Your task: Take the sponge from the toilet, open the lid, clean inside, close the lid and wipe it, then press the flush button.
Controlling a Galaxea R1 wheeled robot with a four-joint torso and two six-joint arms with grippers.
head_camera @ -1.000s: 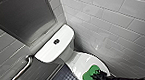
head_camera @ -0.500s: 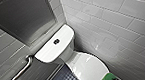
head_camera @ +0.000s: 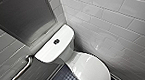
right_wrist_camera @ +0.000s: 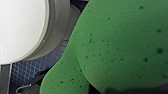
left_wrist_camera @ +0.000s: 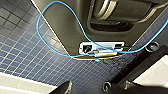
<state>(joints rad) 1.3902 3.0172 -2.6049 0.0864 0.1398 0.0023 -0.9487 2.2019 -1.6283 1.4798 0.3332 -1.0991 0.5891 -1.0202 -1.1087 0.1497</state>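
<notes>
The white toilet (head_camera: 72, 56) stands against the tiled wall with its oval lid (head_camera: 90, 69) down and bare. A dark round flush button (head_camera: 56, 41) sits on the flat tank top (head_camera: 48, 51). In the right wrist view the green sponge (right_wrist_camera: 120, 45) looms close to the camera, off to the side of the lid (right_wrist_camera: 20, 27) and the bowl's rim (right_wrist_camera: 56, 27), above the floor. My right gripper is shut on the sponge. My left gripper (left_wrist_camera: 97, 88) hangs open over the dark blue floor tiles (left_wrist_camera: 30, 60), holding nothing.
A steel grab bar (head_camera: 18, 73) runs along the grey wall left of the tank, under a large steel panel (head_camera: 19, 17). White wall tiles (head_camera: 117, 22) close in on the right. My own base with a blue cable (left_wrist_camera: 62, 32) is next to the left arm.
My right arm has carried the sponge off the lid toward the lower right and out of the head picture. The toilet and lid have not moved.
</notes>
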